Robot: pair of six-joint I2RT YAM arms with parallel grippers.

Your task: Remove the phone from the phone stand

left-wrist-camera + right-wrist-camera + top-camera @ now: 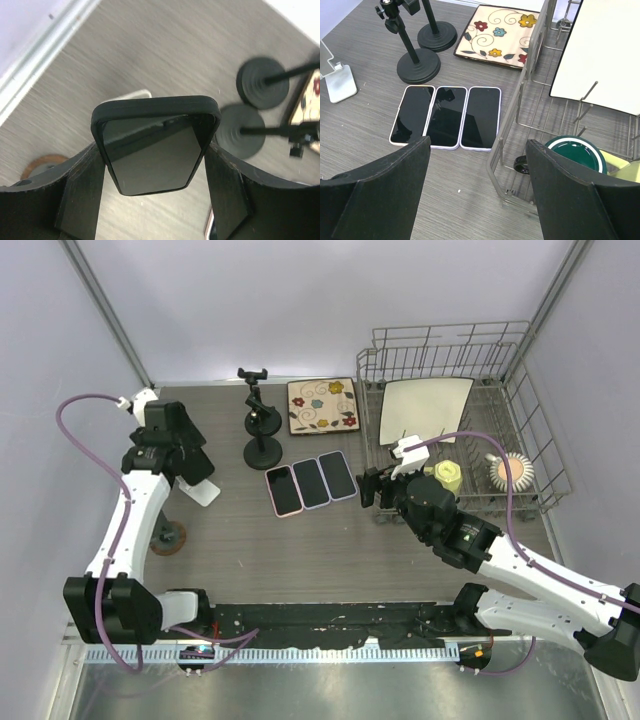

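The left gripper [152,186] is pinching a phone in a black case [152,150], one finger on each long side, its dark screen facing the wrist camera. Just behind the phone's top edge a sliver of the white phone stand [127,96] shows on the grey wood table [165,55]. The phone seems to be lifted off the stand, though the wrist view hides its lower end, so I cannot tell for sure that the two are apart. From above, that arm's claw sits over the stand at the left side of the table, with a brown round coaster [168,537] nearer the arm bases.

The right gripper [477,190] is spread wide and holds nothing. It hangs over the table just beside the wire dish rack [520,410]. Ahead of it three phones [445,117] lie flat, side by side and touching. Past them stand two black round-based mounts [419,64], and next to those lies a floral tile [497,35]. The rack holds a white square plate [602,55] on edge, a green bowl [575,152] and a yellow cup [447,477].
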